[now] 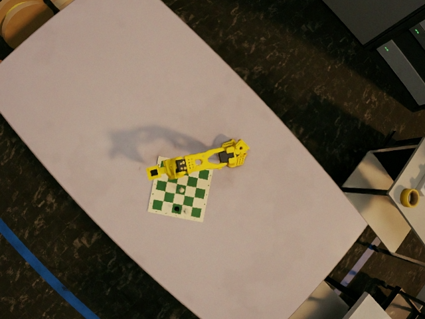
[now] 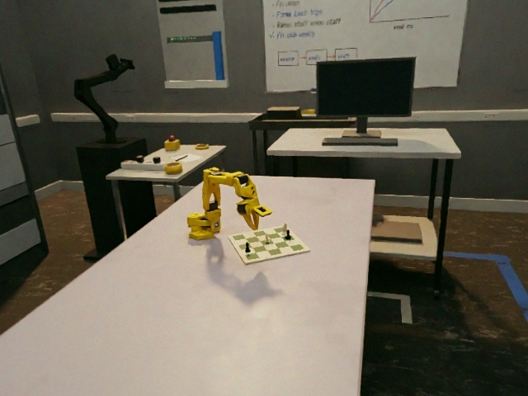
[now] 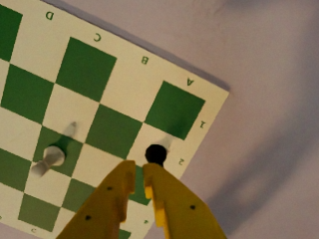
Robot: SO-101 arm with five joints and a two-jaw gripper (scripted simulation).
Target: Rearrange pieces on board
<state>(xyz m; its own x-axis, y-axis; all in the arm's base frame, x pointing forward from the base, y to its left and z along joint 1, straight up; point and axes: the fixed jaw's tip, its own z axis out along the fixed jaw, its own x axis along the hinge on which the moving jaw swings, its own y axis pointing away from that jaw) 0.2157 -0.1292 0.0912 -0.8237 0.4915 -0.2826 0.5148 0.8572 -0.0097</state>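
Note:
A white piece (image 1: pixel 186 211) (image 2: pixel 285 228) stands on E4. A black piece (image 2: pixel 247 247) (image 3: pixel 156 153) stands upright on A2; the arm hides it in the top view. A white piece (image 1: pixel 181 189) (image 2: pixel 267 239) (image 3: pixel 55 155) stands on C3. The board (image 1: pixel 151 206) (image 2: pixel 243 260) (image 3: pixel 219 92) lies flat. D3 is vacant. My gripper (image 2: pixel 256 228) (image 3: pixel 140 165) is shut and empty, above the A side of the board. In the wrist view its tips appear just below the black piece's head, higher than the board. The arm hides the fingertips in the top view.
Another black piece (image 1: pixel 176 208) (image 2: pixel 288 234) stands on E3, close beside the white piece on E4. The arm (image 1: pixel 202 160) (image 2: pixel 211 191) reaches across the A side of the board from its base. The table (image 1: pixel 260 212) (image 2: pixel 179 323) carries the board and the arm.

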